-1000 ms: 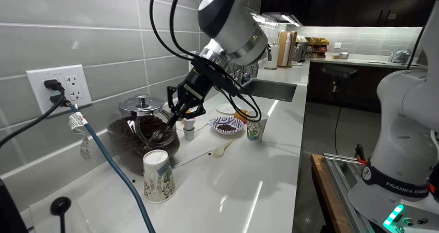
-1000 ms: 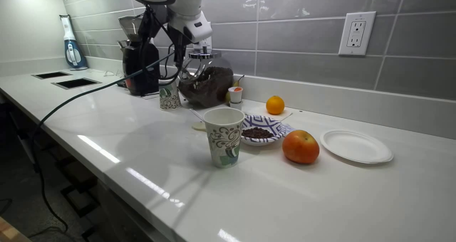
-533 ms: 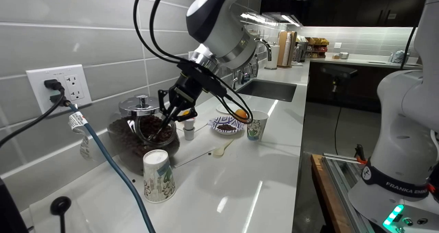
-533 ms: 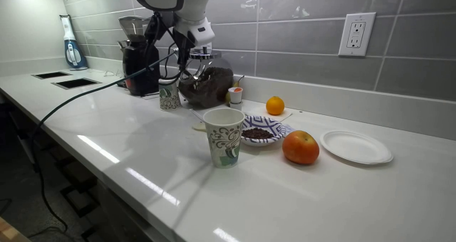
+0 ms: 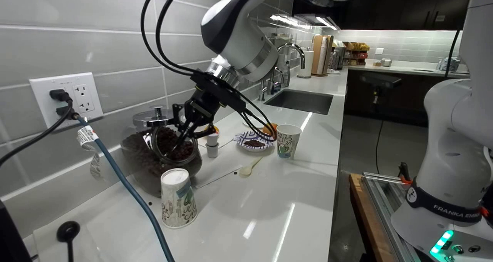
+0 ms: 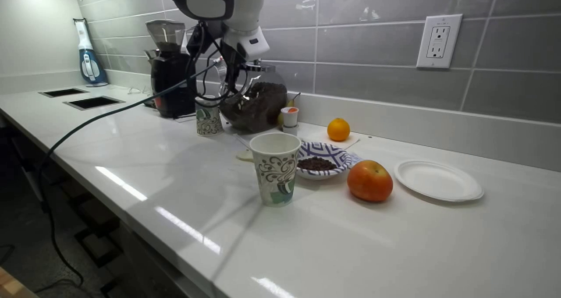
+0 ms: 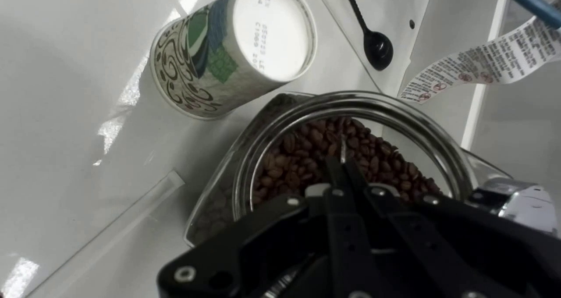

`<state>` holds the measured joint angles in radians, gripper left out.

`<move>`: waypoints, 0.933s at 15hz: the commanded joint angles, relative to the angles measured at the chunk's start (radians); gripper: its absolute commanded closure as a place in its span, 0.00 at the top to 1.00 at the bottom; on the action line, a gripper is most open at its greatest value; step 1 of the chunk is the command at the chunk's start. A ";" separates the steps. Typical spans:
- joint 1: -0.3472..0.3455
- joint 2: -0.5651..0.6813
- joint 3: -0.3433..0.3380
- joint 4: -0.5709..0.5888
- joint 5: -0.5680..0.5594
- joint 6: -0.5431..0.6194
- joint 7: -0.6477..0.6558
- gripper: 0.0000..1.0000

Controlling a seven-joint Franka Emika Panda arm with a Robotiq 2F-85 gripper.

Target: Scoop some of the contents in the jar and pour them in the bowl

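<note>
Jar of clear, rounded glass (image 5: 143, 167), well filled with brown coffee beans (image 7: 302, 155), stands with its slanted mouth just below the jaws. The black gripper (image 7: 343, 164) pinches a thin silvery spoon (image 7: 343, 149). Well apart from the jaws, a shallow purple-and-white patterned bowl (image 6: 326, 150) holds dark beans (image 6: 316, 164).

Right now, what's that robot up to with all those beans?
The robot arm has its gripper shut on a thin metal tool, probably a spoon, and holds it at the open mouth of the glass jar of coffee beans. I can't tell whether any beans are on it. Some brown beans already lie in the patterned bowl, near an upright paper cup.
</note>
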<state>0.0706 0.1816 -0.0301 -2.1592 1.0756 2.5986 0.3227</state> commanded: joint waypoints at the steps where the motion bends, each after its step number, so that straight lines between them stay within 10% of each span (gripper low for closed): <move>1: -0.009 0.032 0.013 0.027 -0.030 0.021 0.034 0.01; 14: 0.003 0.005 0.041 -0.011 -0.039 0.083 0.012 0.01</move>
<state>0.0732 0.1898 0.0005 -2.1625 1.0734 2.6629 0.3196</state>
